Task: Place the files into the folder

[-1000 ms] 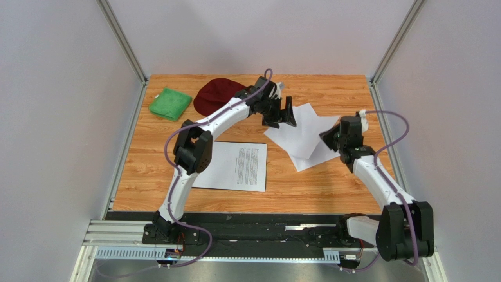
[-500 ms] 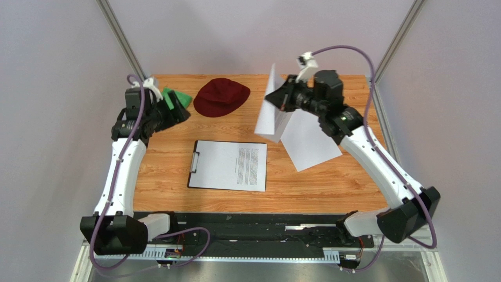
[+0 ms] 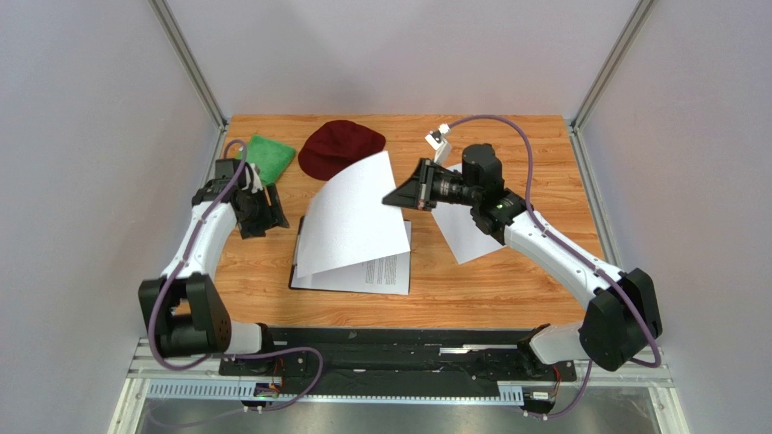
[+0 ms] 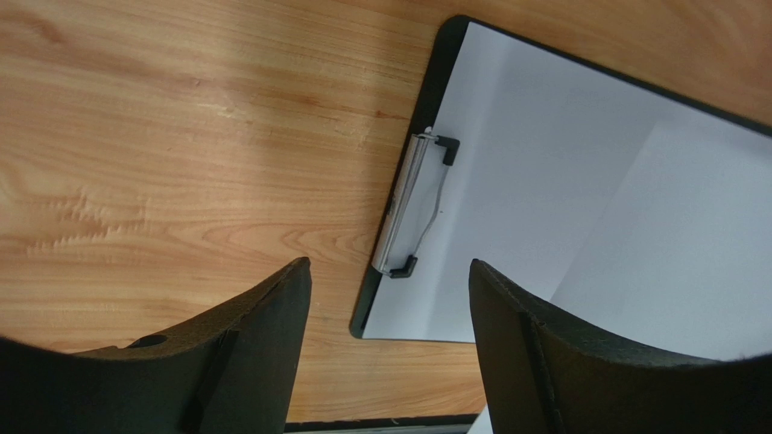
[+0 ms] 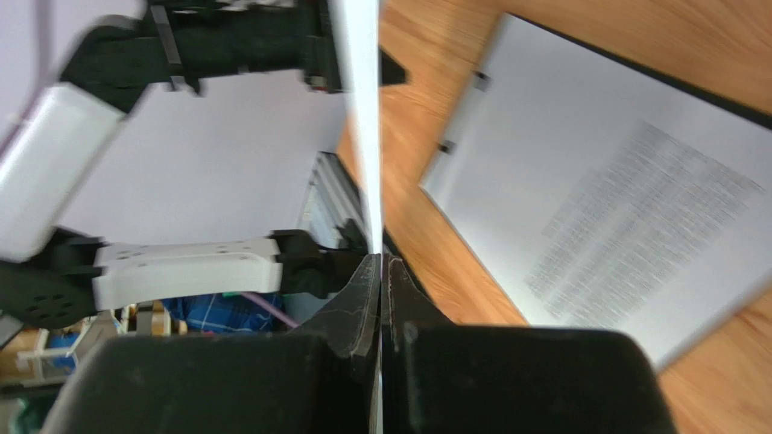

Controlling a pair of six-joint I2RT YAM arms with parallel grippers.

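Observation:
The black folder (image 3: 294, 277) lies mid-table with a printed file (image 3: 390, 268) on it. My right gripper (image 3: 391, 194) is shut on the edge of a blank white file (image 3: 349, 221), which hangs tilted over the folder and hides most of it. In the right wrist view this held file (image 5: 362, 117) is edge-on between the closed jaws (image 5: 381, 262). Another loose file (image 3: 464, 237) lies right of the folder. My left gripper (image 3: 258, 212) hovers open just left of the folder's clip end. In its wrist view the silver clip (image 4: 408, 212) sits just beyond the empty left gripper (image 4: 390, 271).
A dark red cap (image 3: 340, 145) and a green cloth (image 3: 270, 158) lie at the back left of the wooden table (image 3: 245, 271). The black rail (image 3: 408, 348) with the arm bases runs along the near edge.
The right gripper has swung its sheet from the back of the table leftward and down over the folder. The left arm has moved from the green cloth toward the clip end, its jaws narrowing slightly.

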